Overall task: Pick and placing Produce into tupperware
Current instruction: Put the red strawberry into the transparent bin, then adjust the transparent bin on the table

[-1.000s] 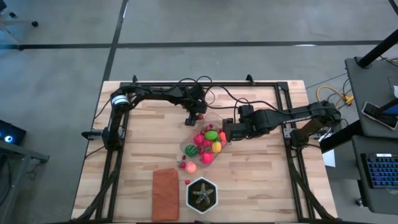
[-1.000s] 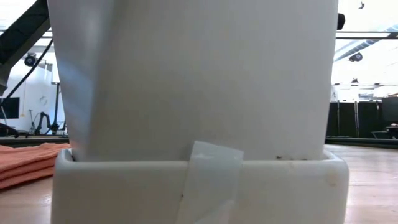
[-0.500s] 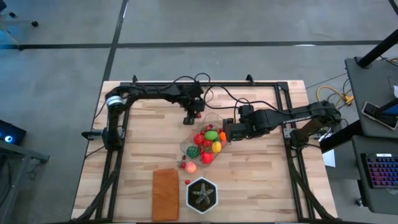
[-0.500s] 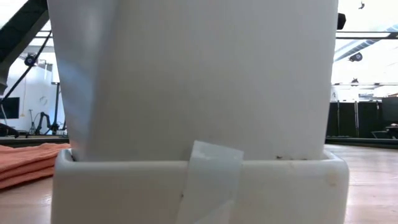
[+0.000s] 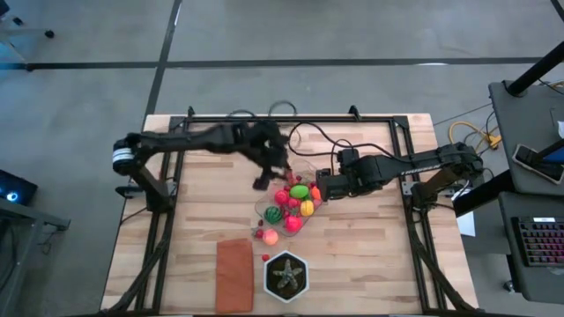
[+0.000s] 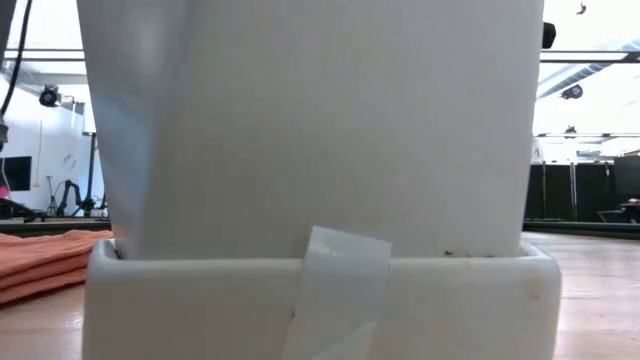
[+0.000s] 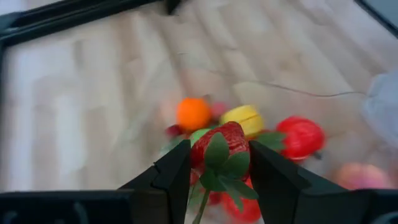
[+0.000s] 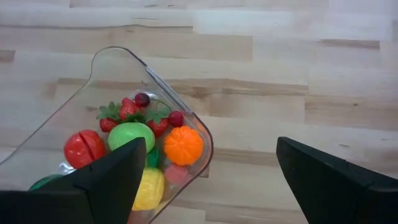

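Note:
The tupperware (image 5: 286, 204) is a clear container lying slantwise at mid-table, filled with red, green, yellow, orange and striped produce (image 8: 134, 140). A peach-coloured ball (image 5: 270, 236) and small red pieces (image 5: 259, 233) lie on the wood by its near end. My left gripper (image 5: 269, 173) hovers high over the container's far-left side, shut on a red strawberry (image 7: 217, 144). My right gripper (image 5: 319, 187) is open and high by the container's right end. Its fingers are well above the container. My left gripper pinches the strawberry's red body (image 7: 231, 138) between its two fingers (image 7: 177, 171), one on each side. The green leaves and stem (image 7: 217, 171) stick out toward the wrist. The fruit is lifted clear above the produce in the container. My right gripper does not touch the container.
A white hexagonal pot with a star-shaped plant (image 5: 287, 276) and a flat orange-brown rectangle (image 5: 233, 275) sit near the table's near edge. Black frame rails (image 5: 291, 118) border the wood. A white box (image 6: 320, 150) fills the low view, with an orange cloth (image 6: 40, 262) at its left.
My left arm has swung quickly: its elbow has moved out toward the table's left edge. Its gripper, still carrying the strawberry, has shifted a little toward the near edge and the container. The right arm and the container have kept still.

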